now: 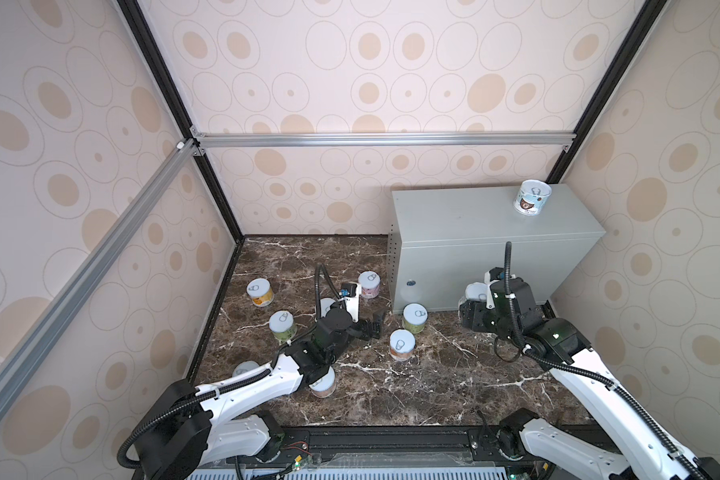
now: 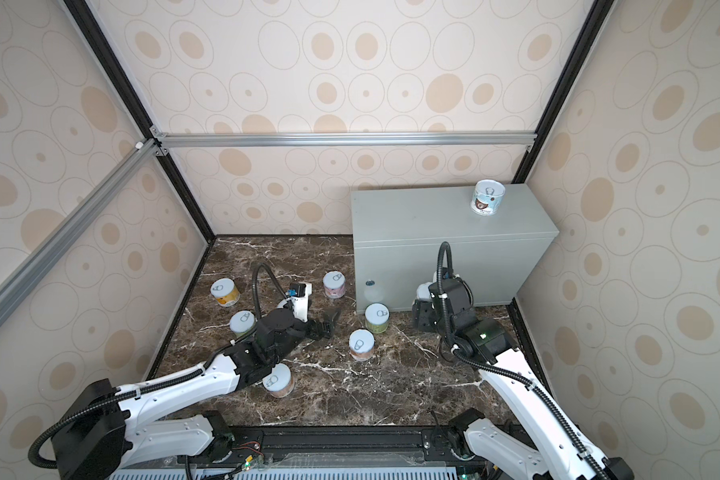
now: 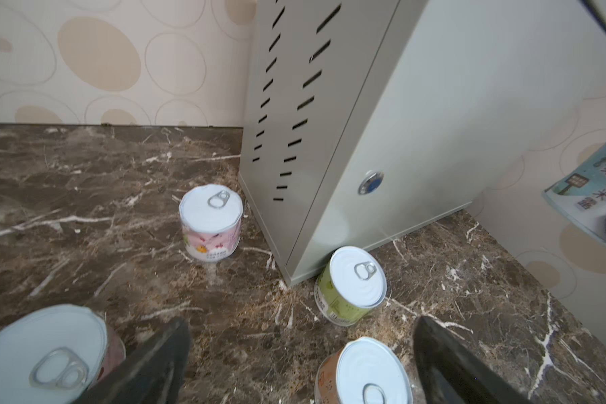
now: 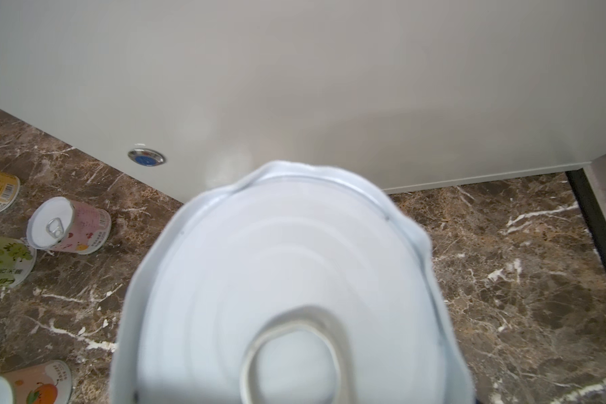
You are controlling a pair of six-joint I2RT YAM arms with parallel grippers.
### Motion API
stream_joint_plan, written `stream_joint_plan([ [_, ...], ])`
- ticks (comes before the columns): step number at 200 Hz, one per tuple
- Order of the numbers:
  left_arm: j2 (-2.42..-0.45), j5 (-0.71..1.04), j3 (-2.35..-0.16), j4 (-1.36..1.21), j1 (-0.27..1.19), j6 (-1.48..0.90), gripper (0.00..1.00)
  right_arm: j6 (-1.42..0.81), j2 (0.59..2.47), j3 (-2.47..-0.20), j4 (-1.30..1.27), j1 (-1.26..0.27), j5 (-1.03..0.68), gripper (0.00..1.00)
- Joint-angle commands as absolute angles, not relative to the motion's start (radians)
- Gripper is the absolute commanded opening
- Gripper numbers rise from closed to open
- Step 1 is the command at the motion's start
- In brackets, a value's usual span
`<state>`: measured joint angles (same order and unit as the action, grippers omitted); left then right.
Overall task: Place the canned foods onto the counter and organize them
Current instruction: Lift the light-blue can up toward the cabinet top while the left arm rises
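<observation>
1. Marble floor (image 1: 433,386) holds most canned foods (image 1: 414,318); one tin (image 1: 533,197) stands far right on the counter (image 1: 454,224).
2. Your right gripper (image 1: 474,301) pinches a light-blue tin (image 4: 287,280) near the counter's front; lifting could clip it.
3. Your left gripper (image 3: 301,323), spread and empty, could topple the orange tin (image 3: 364,374).

Counter (image 1: 466,224): grey metal cabinet with flat top, perforated side and round lock, standing in the marble floor's (image 1: 412,395) far right corner. One light-blue tin (image 1: 533,198) stands upright near the top's far right corner. My right gripper (image 1: 476,294) clamps a pale-blue tin (image 4: 294,280) off the floor, before the counter's front. Upright on the floor:
- green tin (image 1: 414,318), just beside the counter's near left corner
- orange tin (image 1: 402,345), near it
- pink tin (image 1: 369,284), beside the perforated side
- yellow tin (image 1: 260,292), toward the left edge
</observation>
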<state>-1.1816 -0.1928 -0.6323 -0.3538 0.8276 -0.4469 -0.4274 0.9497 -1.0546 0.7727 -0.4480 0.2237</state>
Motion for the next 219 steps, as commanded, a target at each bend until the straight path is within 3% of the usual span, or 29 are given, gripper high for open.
stream_joint_plan([
  [1, -1.169, -0.197, -0.715, -0.309, 0.836, -0.391, 0.99, -0.392, 0.982, -1.172, 0.835, -0.450, 0.236, 0.59],
  [142, -1.273, -0.087, -1.084, -0.176, 0.787, -0.347, 0.99, -0.283, 1.282, -1.864, 1.202, -0.304, 0.128, 0.59],
  [219, -1.385, -0.052, -1.237, -0.161, 0.729, -0.333, 0.99, -0.264, 1.361, -2.012, 1.251, -0.127, 0.071, 0.57],
])
